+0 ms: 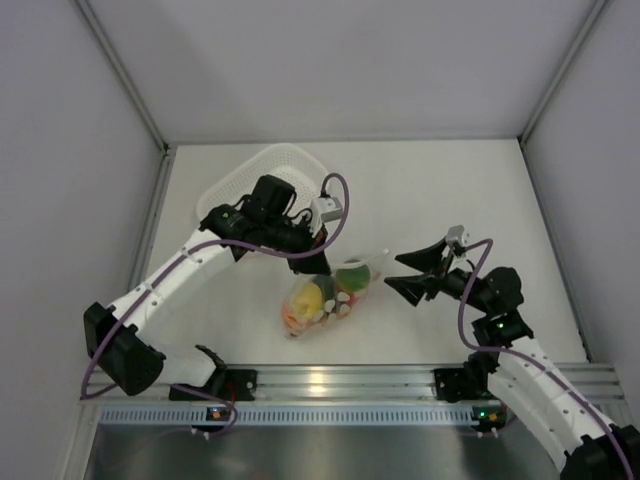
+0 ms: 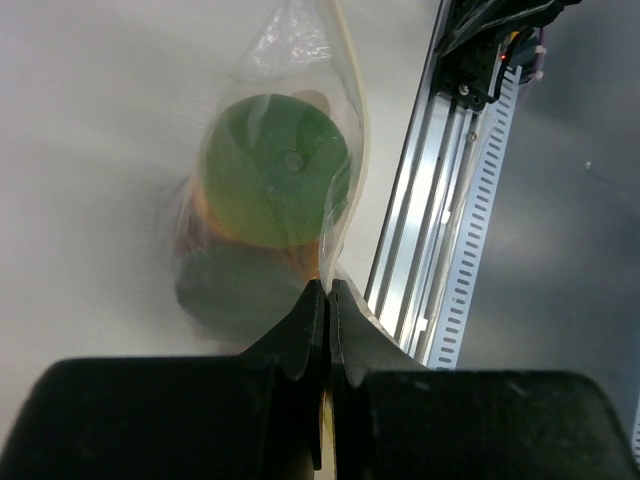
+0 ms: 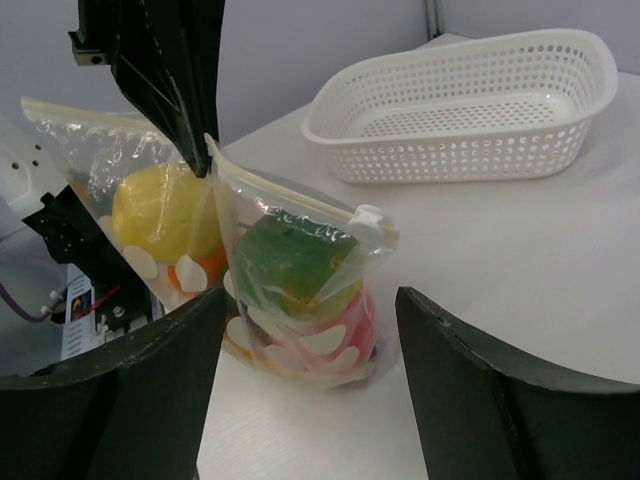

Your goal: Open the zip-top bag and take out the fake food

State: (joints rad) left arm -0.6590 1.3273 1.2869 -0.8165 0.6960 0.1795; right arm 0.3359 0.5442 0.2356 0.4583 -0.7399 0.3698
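The zip-top bag [image 1: 323,293] hangs above the table between the arms, clear with white dots. Its top edge is lifted by my left gripper [image 1: 321,262], which is shut on the plastic rim [image 2: 327,285]. Inside lies the fake food: a green fruit [image 3: 290,255] on top, a yellow lemon [image 3: 165,210] behind it, and a red piece [image 3: 355,322] low down. The white zip slider [image 3: 368,218] sits at the bag's right corner. My right gripper [image 1: 396,272] is open just right of the bag, its jaws either side of the bag's end [image 3: 310,300] without touching it.
A white perforated basket [image 1: 237,180] stands at the back left, partly under the left arm, and is seen with nothing in it in the right wrist view [image 3: 470,110]. The aluminium rail [image 1: 330,382] with the arm bases runs along the near edge.
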